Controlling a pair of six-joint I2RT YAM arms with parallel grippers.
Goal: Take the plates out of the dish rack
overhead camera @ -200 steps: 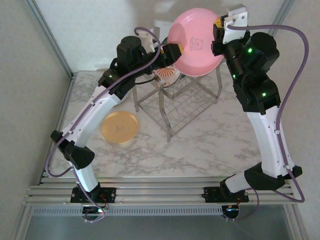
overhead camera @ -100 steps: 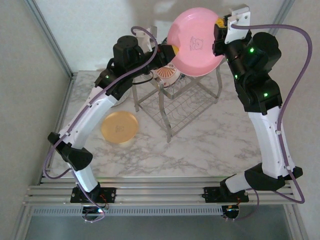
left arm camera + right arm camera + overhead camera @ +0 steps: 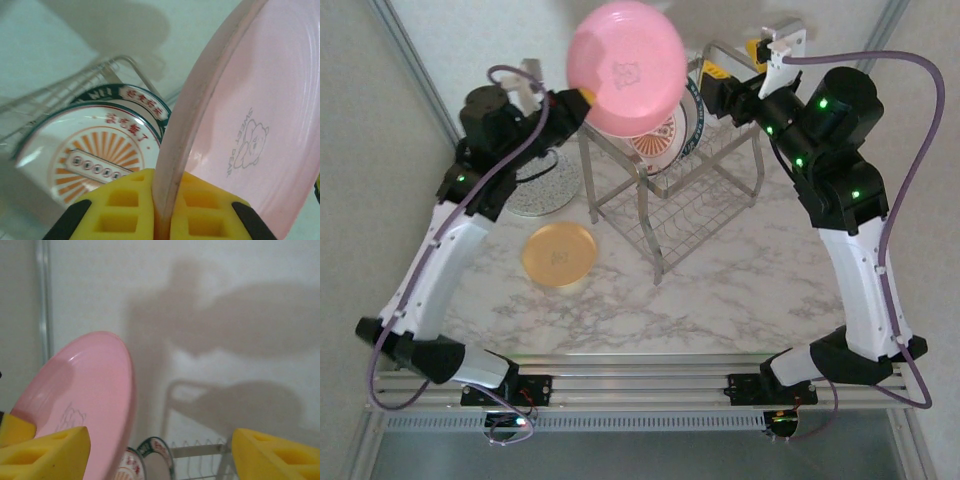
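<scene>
One edge-only pinch: we saw left gripper (image 3: 162, 212) clenched on round printed pink plate (image 3: 625, 65) rim, high above silver wire dish rack (image 3: 672, 222); right gripper (image 3: 735, 62) gaped empty. We feared plate pivoting, slipping, shattering on rack.

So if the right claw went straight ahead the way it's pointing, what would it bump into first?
Probably the pink plate, which is just ahead and to the left of the open right gripper. If it slipped past the rim, the wall comes next. Depth is hard to judge here.

pink plate (image 3: 625, 65), orange plate (image 3: 560, 253)
</scene>
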